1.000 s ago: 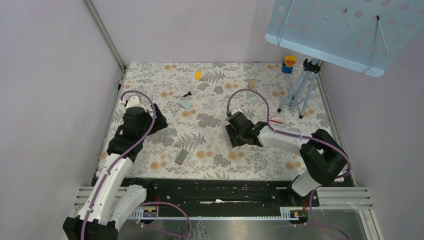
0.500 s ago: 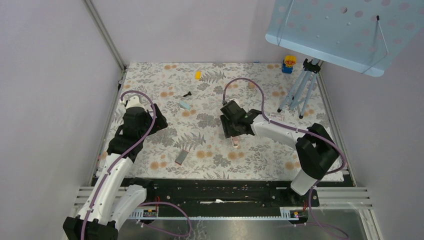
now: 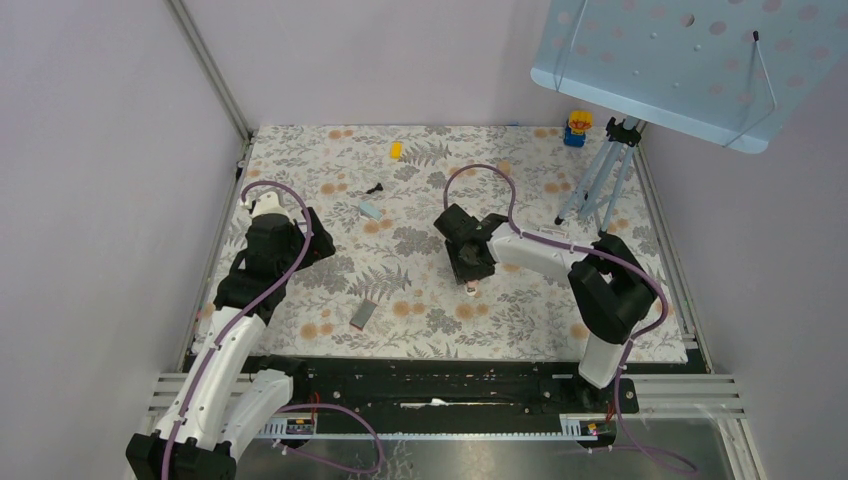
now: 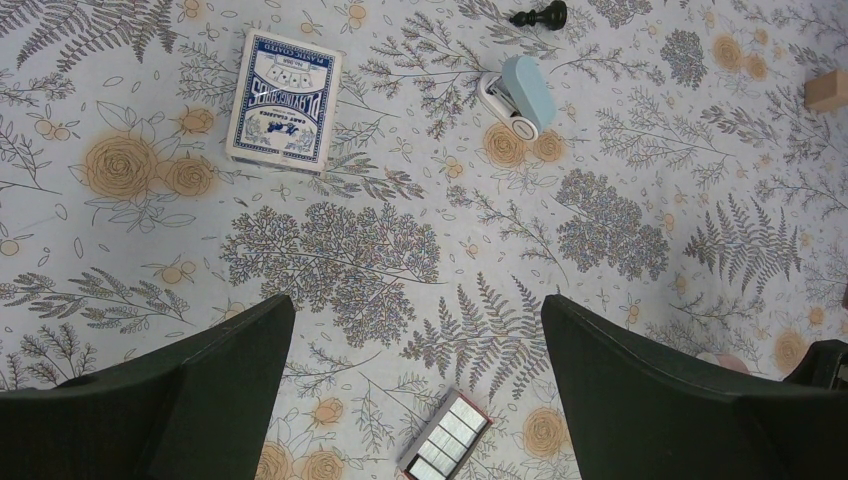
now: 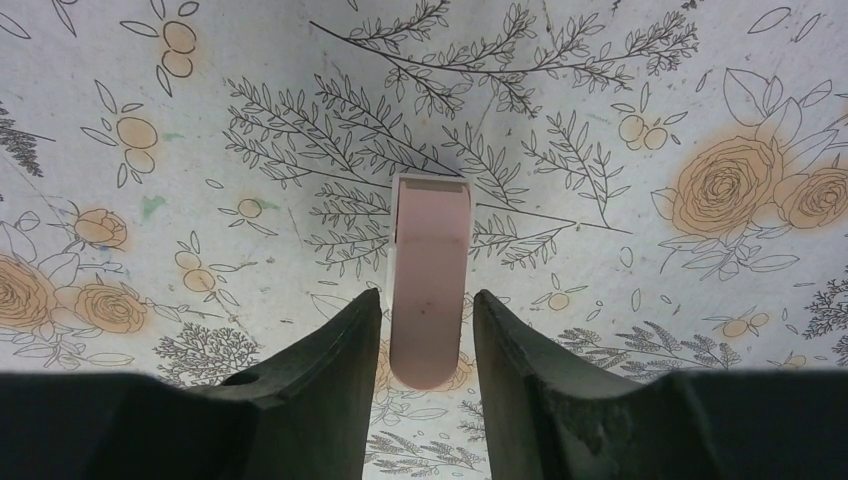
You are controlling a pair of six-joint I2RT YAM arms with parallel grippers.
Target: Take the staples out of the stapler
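A pink stapler (image 5: 430, 290) lies flat on the floral mat, its rounded end towards the camera in the right wrist view. My right gripper (image 5: 428, 297) straddles that end. Its jaws are open, with a thin gap showing on each side of the stapler. In the top view the stapler (image 3: 470, 288) pokes out just below the right gripper (image 3: 467, 268) near the mat's middle. My left gripper (image 4: 418, 310) hovers wide open over bare mat at the left, holding nothing. No staples show in the stapler.
A small box of staple strips (image 4: 445, 436) lies below the left gripper, also seen in the top view (image 3: 363, 315). A card deck (image 4: 284, 98), a light blue device (image 4: 515, 95), a black chess piece (image 4: 540, 15) and a yellow block (image 3: 396, 150) lie farther back. A tripod (image 3: 600, 185) stands at the right.
The right arm shifted a little and its gripper stayed over the pink stapler, which shows below it. The jaws narrowed around it. The left arm stayed still.
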